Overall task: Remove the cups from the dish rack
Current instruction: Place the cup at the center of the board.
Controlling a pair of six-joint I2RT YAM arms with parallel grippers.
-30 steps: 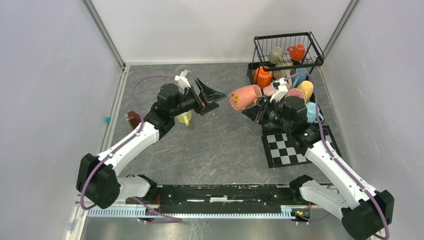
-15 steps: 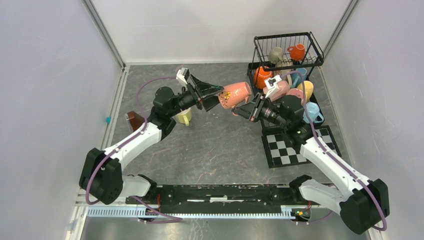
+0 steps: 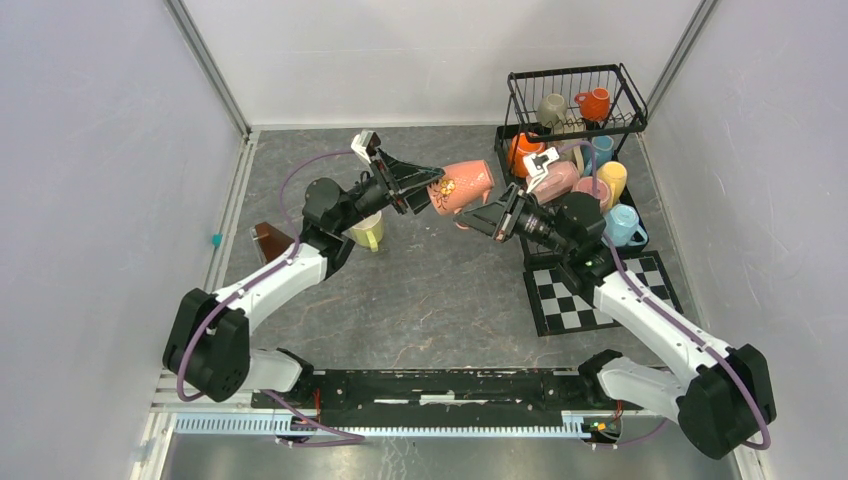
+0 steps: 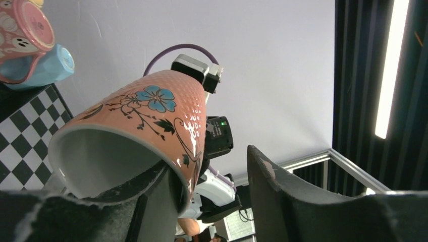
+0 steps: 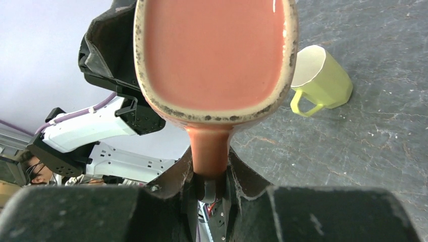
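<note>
Mid-air over the grey desk (image 3: 420, 290), the right pincer (image 3: 472, 220) is clenched on the handle of a salmon-pink cup (image 3: 465, 185) — glossy ceramic, likely rigid, slick and breakable. The left pincer (image 3: 428, 190) straddles its rim, one finger inside, jaws not yet gripping the wall — probably the soundest second hold. Beyond, other cups (image 3: 596, 103) sit in the dish rack (image 3: 575, 70).

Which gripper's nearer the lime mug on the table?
Left. The left gripper is just past the lime mug, at the pink mug; the right gripper, beyond, grips that mug's handle.
</note>
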